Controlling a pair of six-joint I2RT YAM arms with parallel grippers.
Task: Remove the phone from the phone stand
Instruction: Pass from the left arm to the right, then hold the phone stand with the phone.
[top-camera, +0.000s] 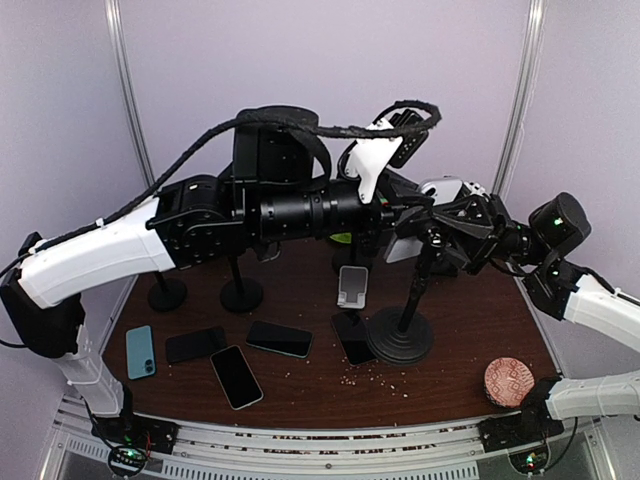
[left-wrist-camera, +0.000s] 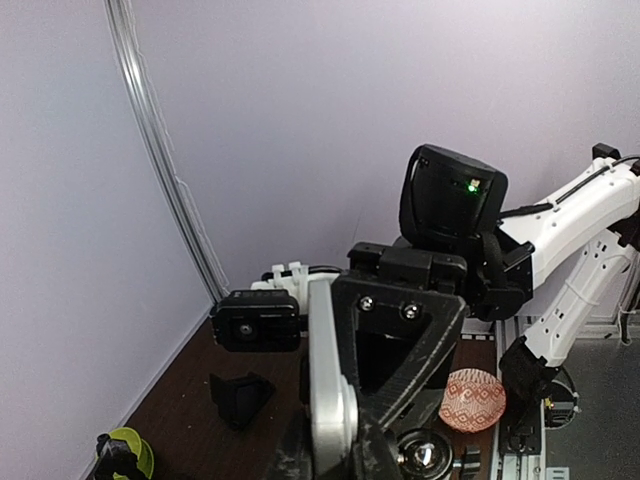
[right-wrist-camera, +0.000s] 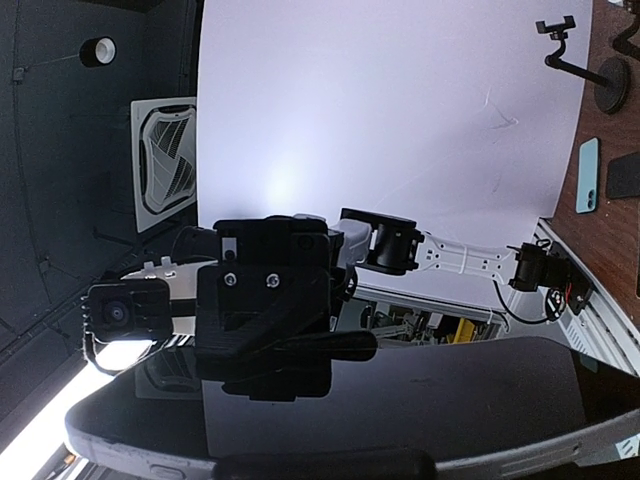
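A: What do we have along the near edge of the worktop (top-camera: 470, 320)?

B: We count 5 flat handsets. A teal handset (top-camera: 140, 352) lies toward the near left corner, and 4 black handsets (top-camera: 236, 376) are spread from there toward the middle. A patterned bowl (top-camera: 510, 381) sits at the near right corner.

A: And further in?

B: The phone stand (top-camera: 400, 338) has its round base just right of the middle, and its stem rises toward the far edge. Just left of it, a small, pale phone holder stands empty. 2 more stands (top-camera: 167, 292) are over by the left edge.

A: Where is the phone?

B: The phone (right-wrist-camera: 400, 400) is up in the air at the head of that stem, tilted, nearer the far edge. Both arms meet around it. We see the left gripper (top-camera: 398, 218) pinched on it, with 1 finger across the dark screen. The right gripper (top-camera: 440, 222) is right against it too, but we cannot tell whether its fingers press the phone or stand apart. We also cannot tell whether the stand's clamp holds the phone.
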